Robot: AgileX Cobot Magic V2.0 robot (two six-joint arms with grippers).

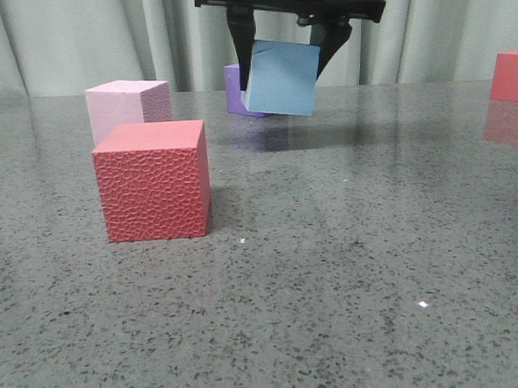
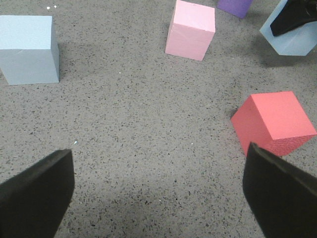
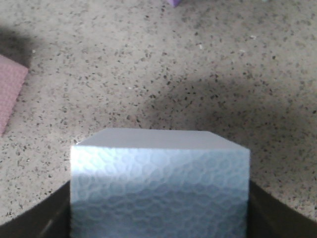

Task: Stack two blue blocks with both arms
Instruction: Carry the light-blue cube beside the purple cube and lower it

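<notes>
The right gripper (image 1: pixel 285 40) pinches one blue block (image 1: pixel 280 77) clear above the table — next, lower it and set it down on the table; the spread left gripper (image 2: pixel 158 191) faces the other blue block.

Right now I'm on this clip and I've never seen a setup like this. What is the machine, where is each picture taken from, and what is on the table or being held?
It is a robot with two arms, each ending in a two-fingered gripper. The front picture looks forward over the speckled grey table. The other two come from cameras on the wrists, looking down past the fingers.

In the front view the right gripper holds a blue block tilted above the table; the right wrist view shows that block close up between the fingers. The left gripper is open and holds nothing.

Standing on the table are a red cube, a pale pink cube behind it, a purple cube farther back, and a second blue block, seen only from the left wrist. Another red cube is at the right edge.
</notes>
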